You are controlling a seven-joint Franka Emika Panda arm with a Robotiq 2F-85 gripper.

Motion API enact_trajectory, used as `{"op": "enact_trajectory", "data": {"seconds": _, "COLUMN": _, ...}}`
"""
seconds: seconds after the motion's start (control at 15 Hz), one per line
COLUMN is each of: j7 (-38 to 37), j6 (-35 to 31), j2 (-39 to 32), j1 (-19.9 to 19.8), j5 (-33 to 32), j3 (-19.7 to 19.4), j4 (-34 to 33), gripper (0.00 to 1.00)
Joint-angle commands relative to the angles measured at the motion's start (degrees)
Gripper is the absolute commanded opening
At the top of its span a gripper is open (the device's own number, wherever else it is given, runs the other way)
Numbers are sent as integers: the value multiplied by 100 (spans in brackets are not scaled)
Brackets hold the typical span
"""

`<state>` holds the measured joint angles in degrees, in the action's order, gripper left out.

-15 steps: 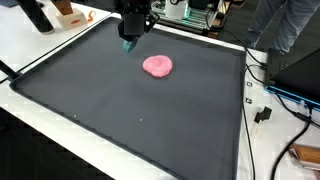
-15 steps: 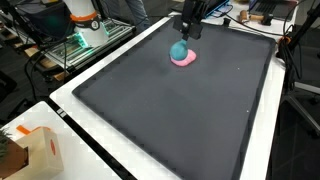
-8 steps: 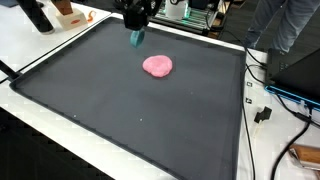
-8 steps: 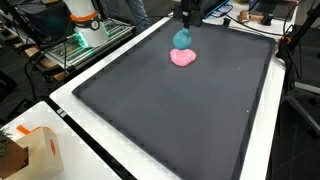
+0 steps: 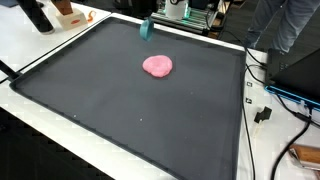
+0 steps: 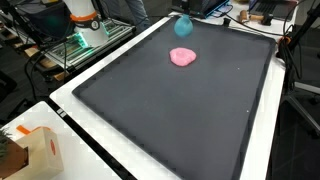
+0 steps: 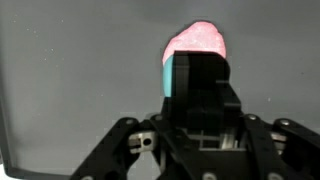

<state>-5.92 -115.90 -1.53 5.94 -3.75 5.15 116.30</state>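
Note:
My gripper [image 7: 196,82] is shut on a small teal object [image 7: 169,76], its edge showing to the left of the dark fingers in the wrist view. In both exterior views the teal object [image 5: 146,29] [image 6: 183,26] hangs high above the far edge of the black mat [image 5: 110,110] [image 6: 170,110], and the gripper body is almost wholly cut off by the top of the picture. A flat pink blob [image 5: 157,66] [image 6: 183,57] lies on the mat below and apart from the teal object. In the wrist view the pink blob [image 7: 197,38] shows just beyond the fingertips.
The mat has a raised rim and sits on a white table [image 5: 60,130]. A cardboard box [image 6: 30,150] stands at a table corner. Cables [image 5: 262,112] run along one side. A person [image 5: 285,25] and lab equipment [image 6: 85,25] stand behind the table.
The gripper has risen with the teal object, moving up and toward the far edge of the mat, out of the exterior pictures. The pink blob has stayed in place.

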Motion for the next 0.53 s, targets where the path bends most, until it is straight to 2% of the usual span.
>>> {"op": "enact_trajectory", "data": {"seconds": 0.0, "j7": 251, "j6": -54, "j2": 362, "j1": -37, "j5": 335, "j3": -3, "j4": 310, "gripper": 25}}
{"op": "enact_trajectory", "data": {"seconds": 0.27, "j7": 415, "j6": 50, "j2": 446, "j1": -23, "j5": 522, "j3": 3, "j4": 341, "gripper": 25}}
{"op": "enact_trajectory", "data": {"seconds": 0.33, "j7": 183, "j6": 22, "j2": 244, "j1": -15, "j5": 273, "j3": 19, "j4": 135, "gripper": 50}}
{"op": "enact_trajectory", "data": {"seconds": 0.47, "j7": 268, "j6": 26, "j2": 265, "j1": -15, "j5": 343, "j3": 20, "j4": 147, "gripper": 50}}
